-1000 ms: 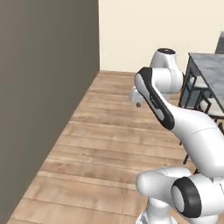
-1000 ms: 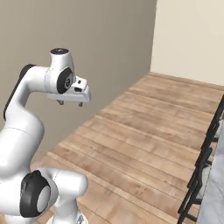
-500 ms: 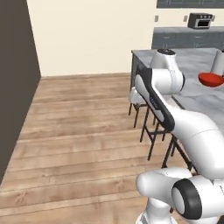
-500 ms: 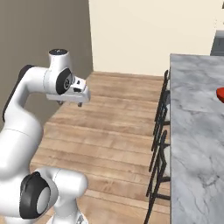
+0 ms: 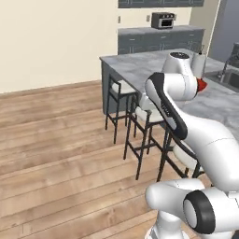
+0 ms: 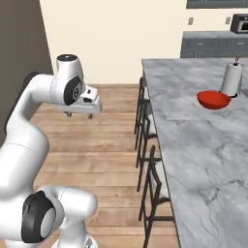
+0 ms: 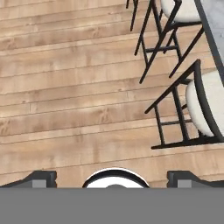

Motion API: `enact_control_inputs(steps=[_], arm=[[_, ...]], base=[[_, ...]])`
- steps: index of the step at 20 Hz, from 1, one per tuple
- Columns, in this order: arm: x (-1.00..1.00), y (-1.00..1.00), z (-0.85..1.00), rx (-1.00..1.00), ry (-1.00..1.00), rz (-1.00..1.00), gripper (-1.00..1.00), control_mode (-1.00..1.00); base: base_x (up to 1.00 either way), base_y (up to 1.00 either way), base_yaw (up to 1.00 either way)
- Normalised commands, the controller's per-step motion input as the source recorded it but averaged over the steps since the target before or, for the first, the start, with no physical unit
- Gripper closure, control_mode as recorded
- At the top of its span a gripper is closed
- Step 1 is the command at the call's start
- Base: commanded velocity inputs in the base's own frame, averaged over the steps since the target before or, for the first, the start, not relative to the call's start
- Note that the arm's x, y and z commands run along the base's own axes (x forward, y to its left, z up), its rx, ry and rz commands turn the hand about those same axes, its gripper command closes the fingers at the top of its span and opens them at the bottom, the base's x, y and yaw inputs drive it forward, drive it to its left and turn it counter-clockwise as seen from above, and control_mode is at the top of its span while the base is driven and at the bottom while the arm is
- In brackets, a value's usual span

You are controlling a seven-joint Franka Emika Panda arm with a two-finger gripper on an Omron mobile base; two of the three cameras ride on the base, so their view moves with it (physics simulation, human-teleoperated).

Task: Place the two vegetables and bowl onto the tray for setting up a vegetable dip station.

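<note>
Bowl (image 6: pixel 213 100), red and shallow, sits at the right of the right base view on the grey marble counter (image 6: pixel 193 140), just beside a white paper-towel roll (image 6: pixel 232 78). Left of centre, the gripper (image 6: pixel 78 115) hangs empty over wooden floor (image 6: pixel 111 145), jaws spread wide.

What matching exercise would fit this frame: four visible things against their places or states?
Things:
1. red bowl
2. white paper-towel roll
3. bar stools
4. hand

Places or states:
A. open, over the wooden floor, holding nothing
B. lined up along the near side of the grey marble counter
C. upright on the counter, just behind the bowl
D. on the counter top, in front of the roll

Pairs: 1-D, 2-C, 3-B, 4-A
</note>
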Motion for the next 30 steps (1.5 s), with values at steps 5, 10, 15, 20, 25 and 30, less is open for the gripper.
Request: enact_control_inputs(steps=[5,10,15,20,25,30], arm=[[0.0,0.0,0.0,0.0,0.0,0.0,-1.0,1.0],[0.0,0.0,0.0,0.0,0.0,0.0,-1.0,1.0],[0.0,0.0,0.0,0.0,0.0,0.0,-1.0,1.0],[0.0,0.0,0.0,0.0,0.0,0.0,-1.0,1.0],[0.0,0.0,0.0,0.0,0.0,0.0,-1.0,1.0],[0.0,0.0,0.0,0.0,0.0,0.0,-1.0,1.0]], base=[[0.57,0.28,-0.38],[0.52,0.3,-0.42],[0.34,0.39,-0.44],[0.25,0.43,-0.43],[0.15,0.51,-0.32],[0.08,0.56,-0.27]])
